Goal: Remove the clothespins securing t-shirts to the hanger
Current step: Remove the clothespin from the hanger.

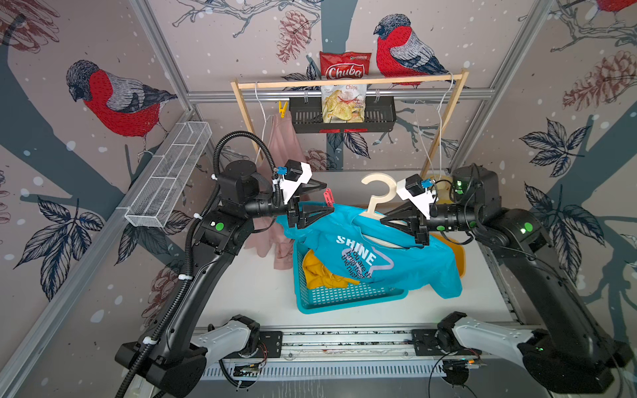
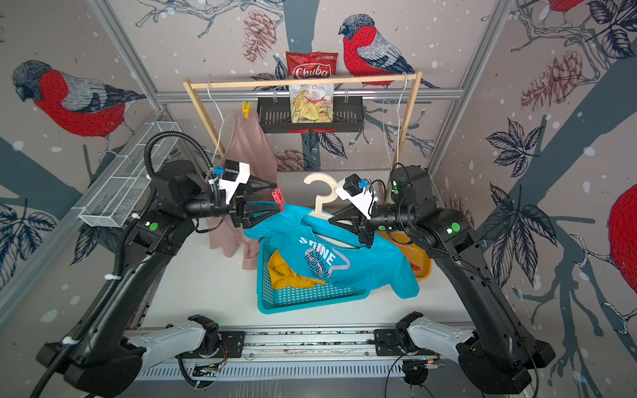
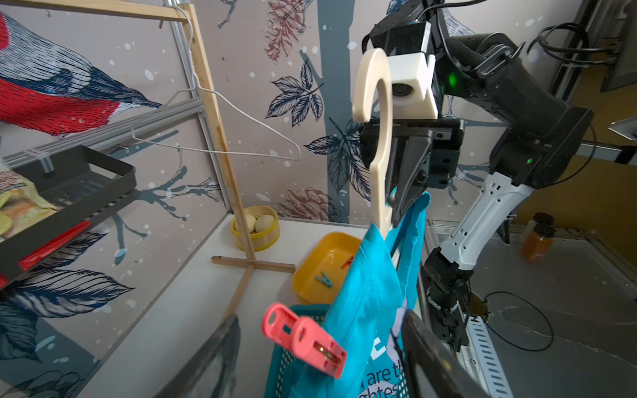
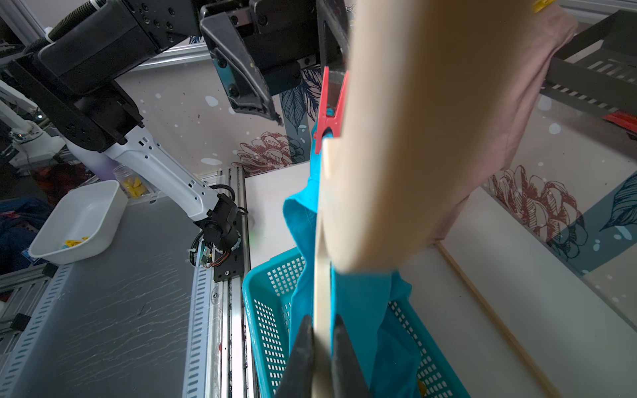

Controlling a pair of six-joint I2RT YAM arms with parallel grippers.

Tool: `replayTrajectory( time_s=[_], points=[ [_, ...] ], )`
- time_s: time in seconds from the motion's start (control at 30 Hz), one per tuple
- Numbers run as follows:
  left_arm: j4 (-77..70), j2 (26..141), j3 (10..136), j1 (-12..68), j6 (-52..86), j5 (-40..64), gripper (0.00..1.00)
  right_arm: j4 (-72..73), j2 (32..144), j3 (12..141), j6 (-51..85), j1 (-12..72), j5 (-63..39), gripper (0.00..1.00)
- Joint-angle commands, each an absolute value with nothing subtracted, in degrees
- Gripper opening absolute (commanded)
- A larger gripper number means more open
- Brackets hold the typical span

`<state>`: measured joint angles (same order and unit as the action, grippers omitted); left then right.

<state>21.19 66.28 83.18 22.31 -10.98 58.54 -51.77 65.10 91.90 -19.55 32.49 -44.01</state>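
Teal plastic mesh forms the basket in the middle of the table, toward its front edge, with the yellow shirt crumpled inside. Above it the teal shirt droops from a cream wooden hanger. The right claw is clenched on the hanger beside its neck. The red clothespin bites the teal shirt's shoulder at the hanger's other end. It stands between the spread jaws of the left claw, which grips nothing; whether a finger touches it I cannot tell. Near the table's back right corner a yellow tray holds a blue clothespin. At the back left the pink shirt hangs with a yellow clothespin at its top.
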Motion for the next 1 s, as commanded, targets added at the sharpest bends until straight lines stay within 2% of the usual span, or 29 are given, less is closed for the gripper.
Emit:
replayTrajectory(
  time_s=[0.0,0.37,0.5,0.63,0.97],
  points=[
    [18.52,67.33,83.60,21.89,-9.10,65.99,0.68,-50.64,65.22,91.93,-20.09,32.48,-46.93,0.00],
    [17.54,71.02,84.33,20.57,-3.86,70.31,0.42,-50.85,65.59,91.21,-21.04,32.34,-46.41,0.00],
    [17.75,71.32,84.12,20.57,-2.59,69.08,0.25,-50.65,65.61,91.32,-21.01,32.26,-46.07,0.00],
    [17.60,70.80,83.78,20.57,-1.26,67.44,0.02,-50.30,65.54,91.30,-20.85,32.17,-45.04,0.00],
    [16.00,68.18,83.17,20.57,0.71,63.19,0.00,-45.53,64.40,90.10,-19.07,31.78,-39.67,0.00]
  ],
)
